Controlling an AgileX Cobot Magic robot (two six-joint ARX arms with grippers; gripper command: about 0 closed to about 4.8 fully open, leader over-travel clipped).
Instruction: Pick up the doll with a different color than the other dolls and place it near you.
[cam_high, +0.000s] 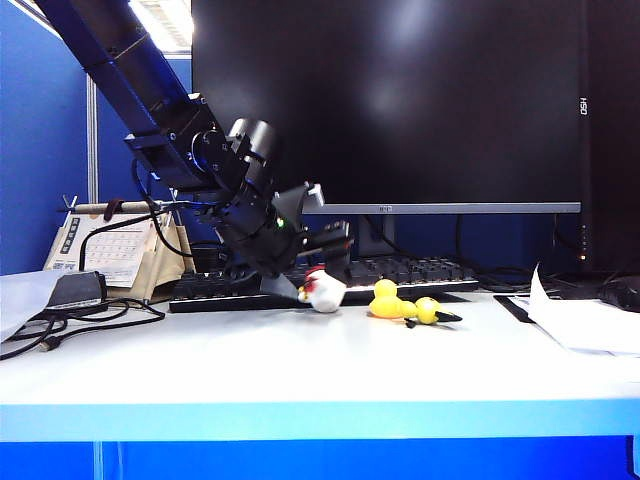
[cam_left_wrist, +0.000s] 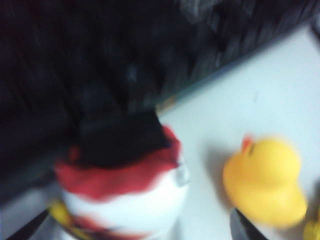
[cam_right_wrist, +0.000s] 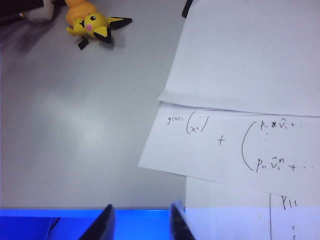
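The white doll (cam_high: 326, 291) with a red cap lies on the white table (cam_high: 250, 370), just in front of the keyboard. My left gripper (cam_high: 312, 270) has come down over it from the left. In the blurred left wrist view the doll (cam_left_wrist: 125, 200) sits between the two fingertips (cam_left_wrist: 244, 227) of the left gripper (cam_left_wrist: 137, 230), which is open, with table showing beside the doll. Two yellow dolls (cam_high: 385, 300) (cam_high: 428, 310) lie just right of it; one (cam_left_wrist: 265, 182) is close by the gripper. My right gripper (cam_right_wrist: 140, 225) hangs open and empty at the table's blue front edge, far from the yellow dolls (cam_right_wrist: 95, 22).
A black keyboard (cam_high: 400, 272) and a large dark monitor (cam_high: 400, 100) stand right behind the dolls. Written sheets of paper (cam_right_wrist: 240, 100) cover the right of the table. A desk calendar (cam_high: 110, 250) and black cables (cam_high: 70, 320) lie at the left.
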